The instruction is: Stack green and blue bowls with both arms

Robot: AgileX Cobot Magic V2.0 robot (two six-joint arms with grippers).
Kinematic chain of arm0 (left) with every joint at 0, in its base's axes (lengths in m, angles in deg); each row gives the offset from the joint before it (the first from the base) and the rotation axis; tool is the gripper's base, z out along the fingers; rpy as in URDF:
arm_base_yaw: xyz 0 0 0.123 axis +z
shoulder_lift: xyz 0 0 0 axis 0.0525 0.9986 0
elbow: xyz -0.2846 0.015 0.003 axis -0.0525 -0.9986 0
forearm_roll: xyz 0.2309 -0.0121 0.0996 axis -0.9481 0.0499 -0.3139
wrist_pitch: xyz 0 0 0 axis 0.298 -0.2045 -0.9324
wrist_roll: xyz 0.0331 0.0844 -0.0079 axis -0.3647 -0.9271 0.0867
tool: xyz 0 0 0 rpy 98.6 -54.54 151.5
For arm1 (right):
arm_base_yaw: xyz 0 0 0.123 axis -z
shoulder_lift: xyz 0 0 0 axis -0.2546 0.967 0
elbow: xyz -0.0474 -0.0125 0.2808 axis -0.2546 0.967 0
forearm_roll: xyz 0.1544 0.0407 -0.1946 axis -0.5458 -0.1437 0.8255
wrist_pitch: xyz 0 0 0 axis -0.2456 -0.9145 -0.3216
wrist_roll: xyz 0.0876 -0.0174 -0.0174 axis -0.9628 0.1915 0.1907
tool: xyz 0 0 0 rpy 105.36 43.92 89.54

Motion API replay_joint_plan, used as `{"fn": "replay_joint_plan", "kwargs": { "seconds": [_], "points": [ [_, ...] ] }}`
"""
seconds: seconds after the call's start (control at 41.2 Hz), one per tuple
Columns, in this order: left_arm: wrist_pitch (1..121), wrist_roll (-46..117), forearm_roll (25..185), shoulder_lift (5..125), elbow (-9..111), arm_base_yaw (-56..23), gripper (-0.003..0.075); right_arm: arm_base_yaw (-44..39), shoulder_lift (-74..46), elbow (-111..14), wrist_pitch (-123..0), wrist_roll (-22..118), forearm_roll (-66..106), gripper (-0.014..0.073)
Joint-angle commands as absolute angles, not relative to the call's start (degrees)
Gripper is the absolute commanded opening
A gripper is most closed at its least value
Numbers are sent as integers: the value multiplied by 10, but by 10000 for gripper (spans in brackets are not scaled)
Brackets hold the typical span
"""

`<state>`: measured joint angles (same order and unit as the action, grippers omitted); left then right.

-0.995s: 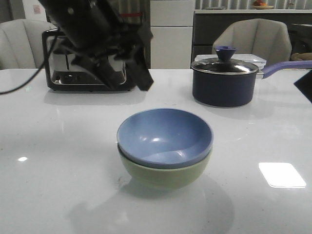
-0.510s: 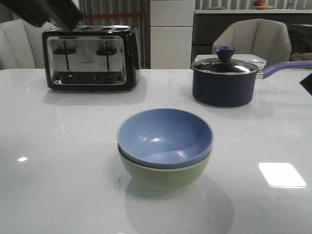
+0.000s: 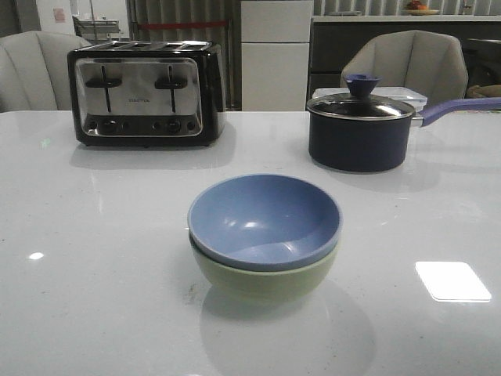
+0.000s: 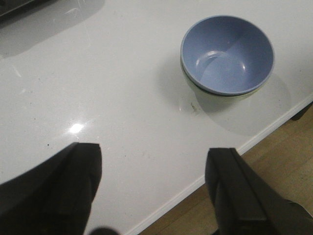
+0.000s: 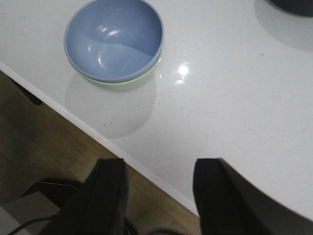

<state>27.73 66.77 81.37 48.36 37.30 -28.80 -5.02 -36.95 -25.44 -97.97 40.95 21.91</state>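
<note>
Resting nested near the worktop's front edge, midway between its side edges: blue bowl [image 3: 264, 219] sits inside green bowl [image 3: 266, 278], rims nearly level, both upright. Toaster [image 3: 146, 92] stands twd. the back left, navy saucepan [image 3: 360, 129] w/ lid and purple handle twd. the back right, both well apart from the bowls. White worktop [image 3: 94, 258] shows glare patches. Left tool [image 4: 151, 188] hangs over the front edge, fingers [image 4: 232, 183] spread wide, holding nothing. Right tool [image 5: 156, 191] likewise over the front edge, fingers [image 5: 110, 191] spread, nothing between them. Neither tool touches a bowl; neither shows in front view.
</note>
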Motion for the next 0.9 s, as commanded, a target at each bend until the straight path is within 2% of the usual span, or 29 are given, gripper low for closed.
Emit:
{"fn": "replay_joint_plan", "kwargs": {
  "seconds": [0.0, 0.097, 0.267, 0.388, 0.874],
  "points": [
    [315, 676, 813, 472, 379, -292, 503, -47, -386, -256, -943, 410, 218, 433],
    [315, 676, 813, 472, 378, -292, 426, -47, -387, -254, -944, 410, 218, 377],
    [316, 676, 813, 472, 378, -292, 210, -47, -387, -254, -944, 410, 218, 151],
    [316, 676, 813, 472, 378, -292, 88, -47, -387, -254, -944, 410, 218, 49],
    [315, 676, 814, 472, 378, -292, 97, -47, -387, -254, -952, 410, 218, 57]
  ]
}}
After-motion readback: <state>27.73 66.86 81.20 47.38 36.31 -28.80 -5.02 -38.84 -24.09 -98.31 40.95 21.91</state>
